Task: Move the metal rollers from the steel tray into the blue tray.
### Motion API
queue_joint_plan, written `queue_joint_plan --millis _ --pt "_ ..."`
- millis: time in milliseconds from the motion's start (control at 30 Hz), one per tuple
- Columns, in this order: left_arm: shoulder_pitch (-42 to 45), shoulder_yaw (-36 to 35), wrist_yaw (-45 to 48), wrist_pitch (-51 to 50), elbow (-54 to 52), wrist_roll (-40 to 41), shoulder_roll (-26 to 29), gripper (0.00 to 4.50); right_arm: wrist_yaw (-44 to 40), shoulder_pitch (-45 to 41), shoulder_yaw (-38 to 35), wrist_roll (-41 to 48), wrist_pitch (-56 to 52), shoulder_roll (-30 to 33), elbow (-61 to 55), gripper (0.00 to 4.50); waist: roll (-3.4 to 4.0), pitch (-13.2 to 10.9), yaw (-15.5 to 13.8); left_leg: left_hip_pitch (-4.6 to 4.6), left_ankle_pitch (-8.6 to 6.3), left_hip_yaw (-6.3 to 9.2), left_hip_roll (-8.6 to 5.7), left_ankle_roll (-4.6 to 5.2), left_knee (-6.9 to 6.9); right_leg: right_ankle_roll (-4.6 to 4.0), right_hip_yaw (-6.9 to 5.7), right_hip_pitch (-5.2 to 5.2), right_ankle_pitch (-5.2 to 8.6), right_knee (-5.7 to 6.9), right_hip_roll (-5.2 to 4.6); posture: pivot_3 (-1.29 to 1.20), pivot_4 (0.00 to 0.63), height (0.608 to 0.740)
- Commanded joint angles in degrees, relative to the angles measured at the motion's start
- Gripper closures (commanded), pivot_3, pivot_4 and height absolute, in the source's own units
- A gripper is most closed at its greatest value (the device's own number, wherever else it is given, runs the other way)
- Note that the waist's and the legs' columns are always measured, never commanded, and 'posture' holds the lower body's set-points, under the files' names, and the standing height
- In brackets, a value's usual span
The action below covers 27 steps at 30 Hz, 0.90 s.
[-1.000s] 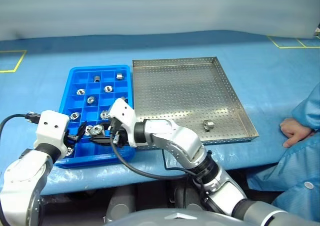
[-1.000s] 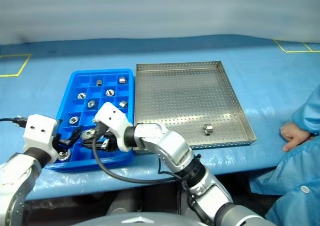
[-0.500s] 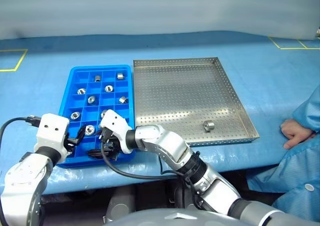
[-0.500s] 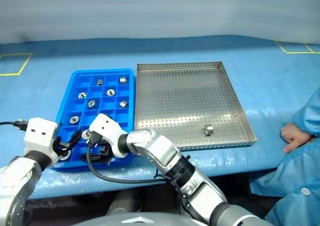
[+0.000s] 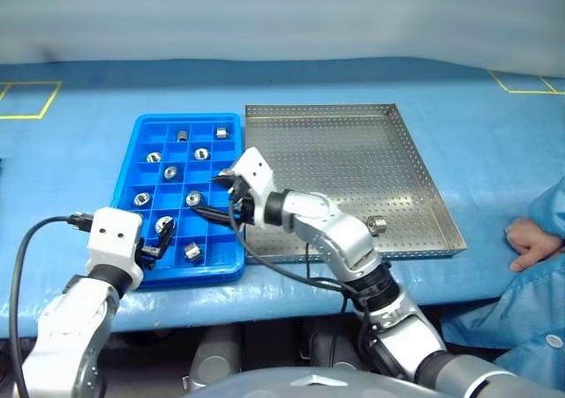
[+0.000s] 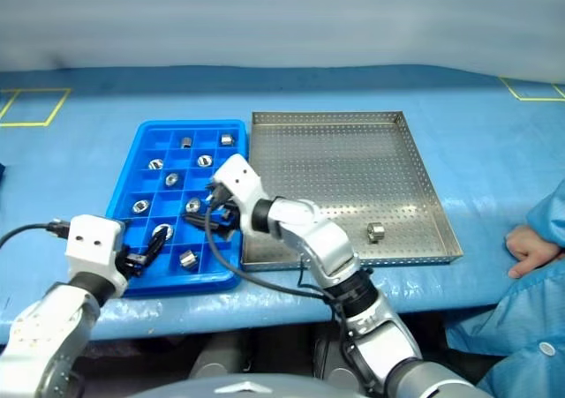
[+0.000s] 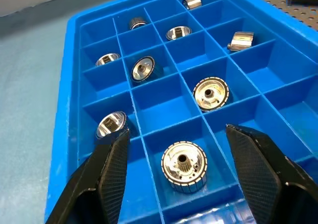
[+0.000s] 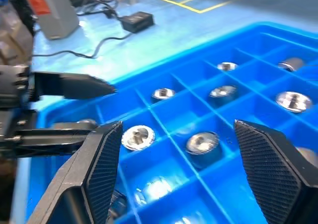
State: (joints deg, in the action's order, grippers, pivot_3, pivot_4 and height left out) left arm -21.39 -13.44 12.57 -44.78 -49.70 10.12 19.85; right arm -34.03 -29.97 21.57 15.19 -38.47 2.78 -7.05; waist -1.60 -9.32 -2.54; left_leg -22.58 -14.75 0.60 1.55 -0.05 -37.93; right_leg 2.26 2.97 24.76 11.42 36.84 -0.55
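No brand, label or writing can be read on the trays, the rollers or the grippers.

The blue tray (image 5: 132, 170) lies left of centre in the head views, its long right edge just beside the left rim of the steel tray (image 5: 415, 182), which fills the centre and right. Most of the metal rollers (image 5: 170, 172) sit singly in the blue tray's compartments, in the upper rows and along the lower left; several cells on its right side are bare. One lone roller (image 5: 377, 225) rests on the perforated floor in the lower right part of the steel tray, near the front rim; the rest of that floor is open.

The right gripper (image 5: 214, 200) hovers over the lower right part of the blue tray, its fingers apart and holding nothing, as its wrist view shows. The left gripper (image 5: 159, 243) sits at the tray's lower left corner, fingers also spread wide and empty, straddling a compartment that holds a large toothed roller (image 7: 184, 165).

Blue cloth (image 5: 79, 138) surrounds both trays with free room on every side. A person's hand (image 5: 532, 244) rests at the right edge of the frame, well apart from the steel tray.
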Motion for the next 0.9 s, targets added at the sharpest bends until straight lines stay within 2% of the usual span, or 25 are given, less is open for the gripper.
queue_joint_plan --millis 33,300,533,767,900 --pt "0.20 1.67 -1.52 3.32 -2.47 -0.82 -1.74 1.17 -1.00 -2.14 -1.62 0.22 -0.35 2.15 -3.05 0.75 0.00 0.00 -0.15 0.01 0.00 0.01 0.01 0.00 0.00 -0.01 0.00 0.00 0.01 0.01 0.02 0.26 0.150 0.740" --pt "4.46 4.32 -1.73 4.70 -0.74 -1.80 -1.91 1.17 -5.36 -2.09 -1.06 -2.51 3.11 12.29 -5.45 0.75 0.01 -0.01 -0.10 -0.01 0.00 0.08 -0.02 0.01 -0.02 -0.03 -0.06 -0.05 0.02 -0.02 0.02 0.20 0.150 0.740" --pt "5.27 8.42 7.06 10.02 0.71 1.80 1.73 1.17 -9.34 1.70 -2.27 -4.05 1.45 24.59 -10.69 0.75 0.05 -0.03 0.43 -0.03 -0.01 0.04 -0.05 0.00 0.00 -0.06 -0.03 -0.04 0.04 -0.07 -0.02 0.08 0.150 0.740" --pt "8.97 9.07 8.17 9.95 3.98 1.52 3.60 1.17 -11.15 2.66 -2.83 -5.88 -0.45 32.60 -11.24 0.75 0.06 -0.04 2.05 0.04 -0.01 -0.02 0.01 0.01 -0.11 -0.03 -0.01 -0.07 0.04 0.00 0.04 0.04 0.150 0.740" --pt "9.84 11.40 7.70 9.95 4.03 1.30 2.88 1.17 -10.53 3.88 0.17 -12.66 -1.25 39.01 -11.60 0.75 0.05 -0.04 2.35 -0.02 -0.01 -0.01 -0.03 0.01 -0.09 -0.01 0.02 -0.07 0.03 -0.03 0.02 0.05 0.150 0.740"
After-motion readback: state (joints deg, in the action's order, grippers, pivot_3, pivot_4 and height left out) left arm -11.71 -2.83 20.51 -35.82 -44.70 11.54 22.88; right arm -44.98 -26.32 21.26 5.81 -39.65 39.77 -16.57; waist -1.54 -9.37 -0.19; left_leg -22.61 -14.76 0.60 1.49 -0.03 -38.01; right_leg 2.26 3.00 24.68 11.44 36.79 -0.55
